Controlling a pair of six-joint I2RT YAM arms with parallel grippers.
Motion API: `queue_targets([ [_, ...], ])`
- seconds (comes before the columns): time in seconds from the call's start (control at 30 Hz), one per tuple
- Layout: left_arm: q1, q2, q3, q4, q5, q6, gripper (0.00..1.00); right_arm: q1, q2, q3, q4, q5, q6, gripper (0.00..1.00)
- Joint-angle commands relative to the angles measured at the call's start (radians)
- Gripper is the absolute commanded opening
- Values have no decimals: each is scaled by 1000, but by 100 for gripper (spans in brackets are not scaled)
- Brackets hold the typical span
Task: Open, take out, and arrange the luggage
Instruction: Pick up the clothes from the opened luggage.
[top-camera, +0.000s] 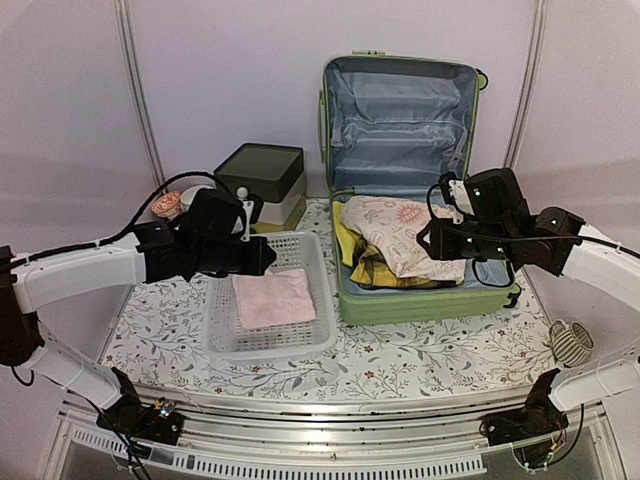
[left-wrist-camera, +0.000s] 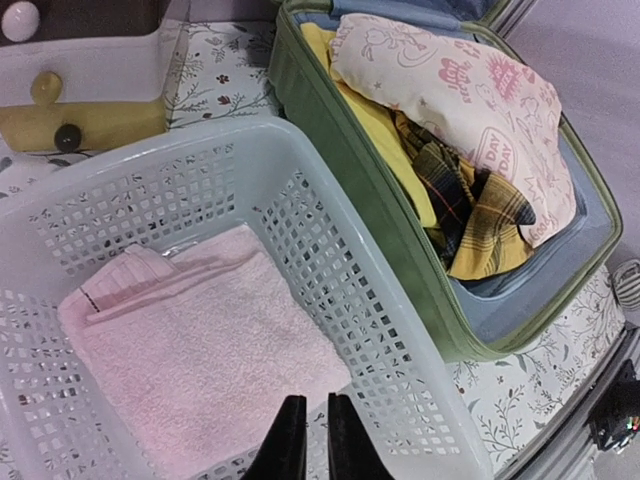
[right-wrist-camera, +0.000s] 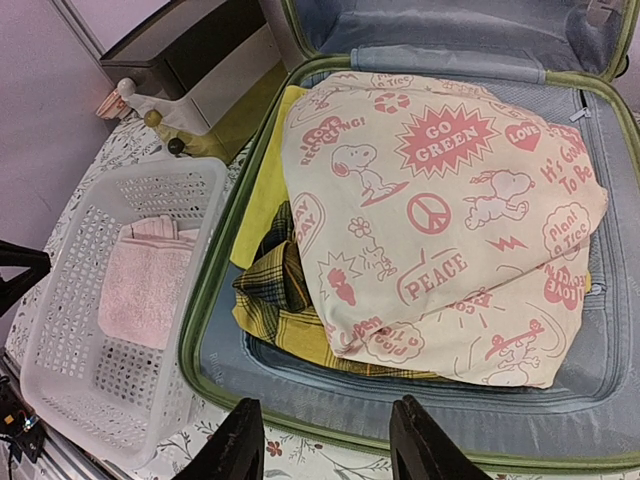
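Luggage (top-camera: 430, 303) in light green lies open on the right half of the flower-printed tablecloth (top-camera: 400, 352), its lid (top-camera: 400, 110) standing upright against the back wall and showing pale blue lining. Its lower shell is packed with folded clothes: a cream cloth with pink Snoopy cartoons (right-wrist-camera: 450, 220) on top, a yellow plaid garment (right-wrist-camera: 270, 285) poking out beneath it on the left, and a plain yellow piece (right-wrist-camera: 262, 180) along the left wall. My right gripper (right-wrist-camera: 328, 440) hovers above the case's near rim, fingers (right-wrist-camera: 235, 445) spread well apart with nothing between them and touching nothing. Just beside the suitcase on its left sits a white mesh basket (top-camera: 225, 340) holding a folded pink towel (left-wrist-camera: 200, 350). My left gripper (left-wrist-camera: 317, 440) hangs over the near edge of that towel, its two black fingers (left-wrist-camera: 290, 445) drawn almost together with only a thin slit between them, gripping nothing; whether the tips touch the towel, I cannot tell. Behind the basket, near the wall, stands a small dark-lidded drawer box (top-camera: 262, 175) with white and yellow fronts.
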Motion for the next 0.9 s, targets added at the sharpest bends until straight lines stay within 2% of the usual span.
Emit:
queue_targets([
  [0.0,11,-47,-59,96,67,0,11,-3,2,6,0,12,-14,44],
  [0.43,11,-174,-221,289,181,23,22,-3,17,-10,1,-14,-5,44],
  [0.87,11,-275,-306,385,205,74,26,-3,-3,-23,-30,-29,48,49],
])
